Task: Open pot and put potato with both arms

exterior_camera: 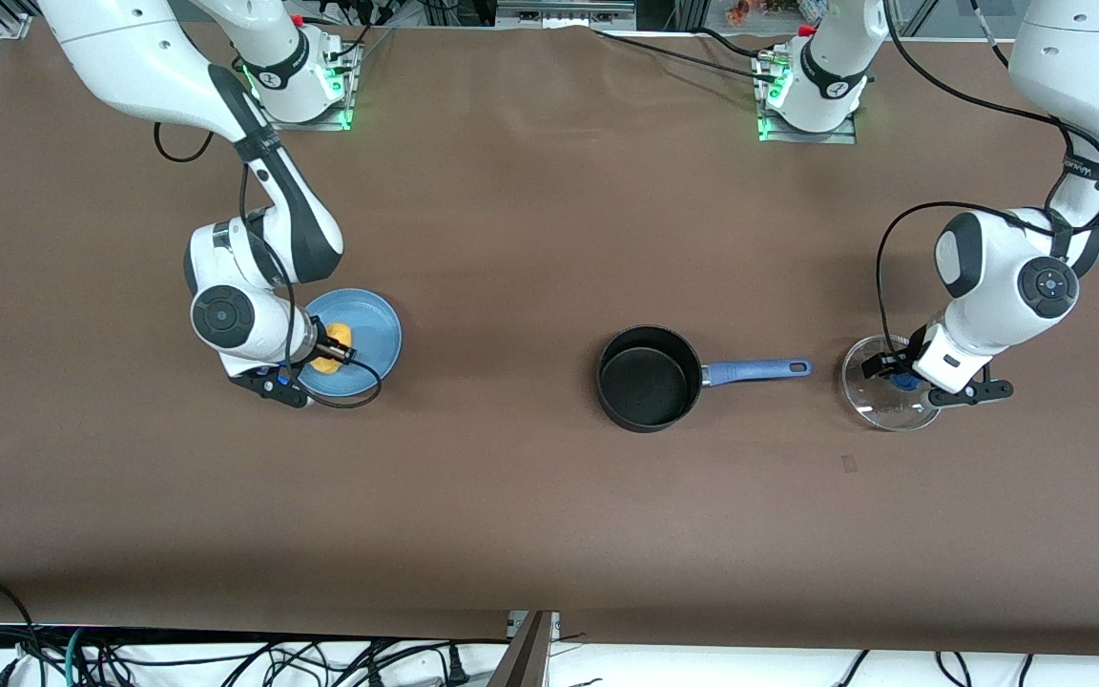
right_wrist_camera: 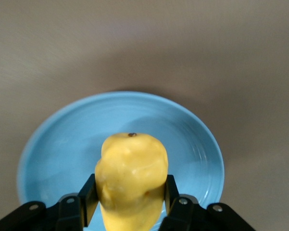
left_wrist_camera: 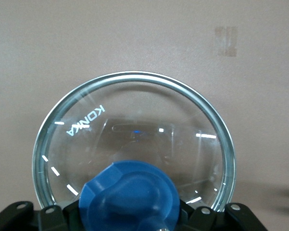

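Potato [right_wrist_camera: 131,180]: clamped in our right tool [right_wrist_camera: 130,202] over the blue plate [exterior_camera: 380,329]. We carry it level to the open pot [exterior_camera: 650,379], mid-tabletop. Left tool [left_wrist_camera: 130,214] grips the glass lid's knob [left_wrist_camera: 130,195].

Quick count of what's on the worktop [exterior_camera: 530,219]: one pot [exterior_camera: 649,378], black with a blue handle, sitting open. One glass lid [exterior_camera: 879,393] with one blue knob on it, lying off toward the left arm's end. One blue plate [exterior_camera: 368,334] toward the right arm's end, and one potato [right_wrist_camera: 131,180], just the single yellow one. Two white arms, so two grippers: one left gripper [exterior_camera: 902,378] at the lid, one right gripper [exterior_camera: 321,355] at the plate. Two bases with green lights too.
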### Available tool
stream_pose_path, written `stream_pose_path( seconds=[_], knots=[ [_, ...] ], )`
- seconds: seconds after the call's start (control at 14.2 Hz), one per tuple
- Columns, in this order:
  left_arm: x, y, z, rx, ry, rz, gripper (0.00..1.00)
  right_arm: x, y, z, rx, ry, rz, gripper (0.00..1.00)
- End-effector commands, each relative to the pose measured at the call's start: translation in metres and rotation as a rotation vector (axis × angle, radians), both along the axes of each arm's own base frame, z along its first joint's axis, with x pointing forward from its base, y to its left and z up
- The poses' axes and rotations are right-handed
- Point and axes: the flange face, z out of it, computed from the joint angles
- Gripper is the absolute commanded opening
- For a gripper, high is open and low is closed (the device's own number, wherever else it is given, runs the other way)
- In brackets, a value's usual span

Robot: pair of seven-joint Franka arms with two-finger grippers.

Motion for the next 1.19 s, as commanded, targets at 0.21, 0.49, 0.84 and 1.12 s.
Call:
stream_pose_path(
  seconds=[0.21,0.49,0.84,1.12],
  knots=[
    [-0.001,0.009,-0.014,0.011,-0.023,-0.019,0.41,0.018,0.1,0.137,0.098,-0.111,-0.067,0.23],
    [-0.003,0.018,-0.018,0.042,-0.014,-0.05,0.64,0.014,0.177,0.16,0.179,-0.149,-0.352,0.23],
    [0.0,0.019,-0.01,0.044,-0.02,-0.046,0.92,0.003,0.26,0.14,0.335,-0.224,-0.618,0.23],
    [0.006,0.017,0.023,0.055,-0.029,-0.032,0.93,-0.005,0.288,0.142,0.432,-0.251,-0.73,0.23]
  ],
)
